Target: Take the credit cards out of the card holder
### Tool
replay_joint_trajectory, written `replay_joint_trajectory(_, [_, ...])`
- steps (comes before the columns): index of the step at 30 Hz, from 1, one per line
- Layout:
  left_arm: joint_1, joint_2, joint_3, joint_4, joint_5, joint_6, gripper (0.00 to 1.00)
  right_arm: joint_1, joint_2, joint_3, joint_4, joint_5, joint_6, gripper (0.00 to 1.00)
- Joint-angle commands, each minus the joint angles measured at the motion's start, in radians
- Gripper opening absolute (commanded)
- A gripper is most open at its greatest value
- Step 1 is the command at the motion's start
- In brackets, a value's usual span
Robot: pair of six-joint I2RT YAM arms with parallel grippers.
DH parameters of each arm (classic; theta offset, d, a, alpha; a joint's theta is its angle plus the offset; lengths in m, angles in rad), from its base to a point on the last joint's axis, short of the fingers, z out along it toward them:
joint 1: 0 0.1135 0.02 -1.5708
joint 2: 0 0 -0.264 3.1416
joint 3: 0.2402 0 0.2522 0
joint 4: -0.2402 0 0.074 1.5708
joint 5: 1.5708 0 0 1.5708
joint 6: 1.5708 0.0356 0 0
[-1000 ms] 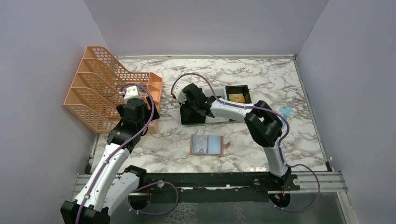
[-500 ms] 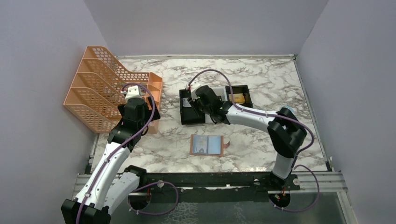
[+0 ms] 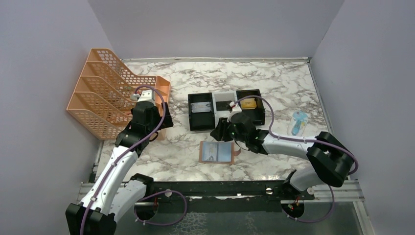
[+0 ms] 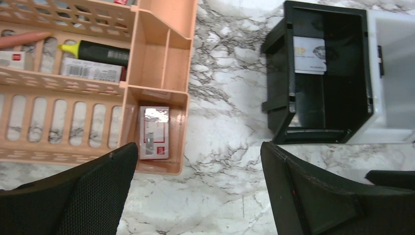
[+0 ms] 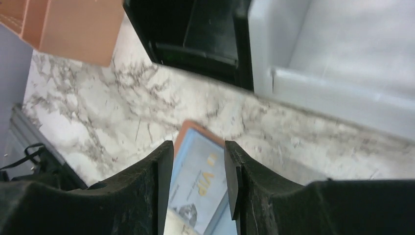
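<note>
Black plastic fingers of the right end effector (image 5: 197, 152) stand a narrow gap apart. They grip nothing and hang just over the upper edge of the card holder (image 3: 217, 152). This tan leather wallet lies opened flat on the marble bench (image 3: 274, 81), low in the centre of the overhead frame, with its light-blue lining facing up. Between the fingers, the wrist view shows a pale credit card (image 5: 205, 178) lying in the holder. Gold "VIP" is printed on it, and the rest of its print is blurred.

By my judgement the card is light, stiff and slick, and too thin to pinch while it lies flat on the leather. The best hold looks like an exposed edge, one finger on each face, drawing it out along the pocket. The holder is light too and may drag along unless it is pinned.

A black-and-white three-compartment tray (image 4: 274, 105) sits just above the holder in the overhead frame. Its left black compartment holds a silvery card (image 4: 309, 55) with gold letters ending in "P" and a diamond motif.

The left end effector (image 4: 198, 147) is spread wide and empty over the right-hand edge of an orange mesh organiser (image 4: 161, 44) at the upper left. In the organiser lie a yellow highlighter (image 4: 93, 51) and a barcode label too small to read.
</note>
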Motion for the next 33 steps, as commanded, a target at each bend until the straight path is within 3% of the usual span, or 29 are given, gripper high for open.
replay_joint_trajectory(1, [0.007,0.000,-0.016,0.055,0.138,0.007,0.99,-0.001,-0.041,-0.120,0.251,-0.127,0.200,0.44])
replay_joint_trajectory(3, [0.007,0.001,-0.030,0.081,0.188,-0.001,0.99,-0.001,-0.036,-0.118,0.228,-0.139,0.199,0.44])
replay_joint_trajectory(8, [0.004,0.074,-0.079,0.206,0.566,-0.074,0.92,-0.001,-0.029,-0.118,0.182,-0.209,0.230,0.42])
replay_joint_trajectory(11, [-0.030,0.143,-0.087,0.243,0.673,-0.112,0.89,0.000,-0.038,-0.153,0.178,-0.217,0.271,0.39])
replay_joint_trajectory(18, [-0.251,0.237,-0.083,0.261,0.578,-0.113,0.85,-0.001,-0.058,-0.231,0.138,-0.168,0.295,0.35])
replay_joint_trajectory(25, [-0.365,0.300,-0.170,0.386,0.488,-0.191,0.77,-0.001,-0.059,-0.219,0.055,-0.209,0.219,0.31])
replay_joint_trajectory(33, [-0.473,0.430,-0.148,0.418,0.411,-0.212,0.57,-0.001,-0.015,-0.211,0.081,-0.246,0.200,0.28])
